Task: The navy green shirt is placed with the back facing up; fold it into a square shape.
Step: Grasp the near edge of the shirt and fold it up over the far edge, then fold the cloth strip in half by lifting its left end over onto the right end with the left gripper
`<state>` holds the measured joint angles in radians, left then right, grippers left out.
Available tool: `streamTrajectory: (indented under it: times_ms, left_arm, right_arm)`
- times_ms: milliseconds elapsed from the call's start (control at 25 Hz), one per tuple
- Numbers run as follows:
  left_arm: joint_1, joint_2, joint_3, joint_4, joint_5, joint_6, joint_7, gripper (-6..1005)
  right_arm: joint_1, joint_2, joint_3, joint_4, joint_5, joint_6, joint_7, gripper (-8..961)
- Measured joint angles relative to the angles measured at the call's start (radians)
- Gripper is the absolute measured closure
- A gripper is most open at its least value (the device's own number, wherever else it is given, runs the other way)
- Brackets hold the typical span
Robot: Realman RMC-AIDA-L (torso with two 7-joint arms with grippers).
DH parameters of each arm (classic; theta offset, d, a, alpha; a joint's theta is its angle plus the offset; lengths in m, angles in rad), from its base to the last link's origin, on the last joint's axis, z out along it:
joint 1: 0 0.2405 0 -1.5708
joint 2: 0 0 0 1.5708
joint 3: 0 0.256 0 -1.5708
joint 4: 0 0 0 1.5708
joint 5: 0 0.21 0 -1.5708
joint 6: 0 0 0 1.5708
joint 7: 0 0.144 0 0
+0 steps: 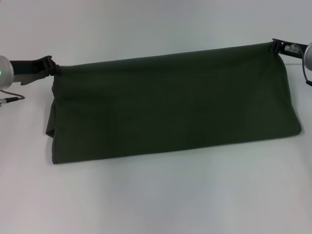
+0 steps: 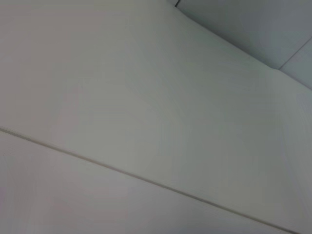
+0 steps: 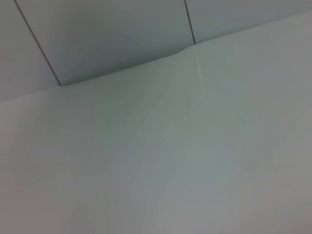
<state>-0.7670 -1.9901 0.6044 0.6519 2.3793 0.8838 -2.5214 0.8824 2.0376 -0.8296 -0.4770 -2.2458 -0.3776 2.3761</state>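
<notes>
The navy green shirt (image 1: pixel 170 105) hangs stretched between my two grippers in the head view, its upper edge taut and lifted, its lower part resting on the white table (image 1: pixel 156 200). At the shirt's upper left corner my left gripper (image 1: pixel 52 69) is shut on the fabric. At the upper right corner my right gripper (image 1: pixel 276 47) is shut on the other end. The plain dark fabric shows no lettering. Both wrist views show only white table surface and wall, with neither the shirt nor any fingers.
A thin cable (image 1: pixel 10 99) runs off my left arm at the left edge. White table surface lies in front of and behind the shirt. A wall panel seam (image 3: pixel 190 22) shows beyond the table's far edge.
</notes>
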Motion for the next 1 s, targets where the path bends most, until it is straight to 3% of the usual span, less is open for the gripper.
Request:
streamTrajectory:
  times_ms: [280,480,520,680,800,1000]
  left_arm:
    - [0.002,-0.004,-0.003,0.000,-0.026,0.007,0.002,964]
    - [0.008,-0.016,-0.018,-0.006,-0.045,-0.015,-0.001,958]
    - [0.009,-0.016,-0.019,-0.010,-0.052,-0.018,-0.001,909]
    - [0.029,-0.024,-0.022,0.000,-0.098,-0.017,0.000,715]
    - [0.070,-0.030,-0.024,0.045,-0.153,0.034,0.013,644]
    - [0.170,-0.018,-0.025,0.078,-0.375,0.277,0.161,526]
  right_arm:
    - [0.008,-0.003,-0.001,-0.006,0.001,-0.004,0.005,923]
    - [0.027,-0.039,-0.040,0.002,-0.006,-0.017,-0.025,922]
    - [0.032,-0.050,-0.042,0.005,-0.008,-0.017,-0.024,922]
    - [0.032,-0.081,-0.031,-0.015,-0.009,-0.060,-0.010,782]
    - [-0.017,-0.093,0.003,-0.092,-0.003,-0.189,0.023,666]
    - [-0.173,-0.061,0.075,-0.272,0.116,-0.481,0.021,436]
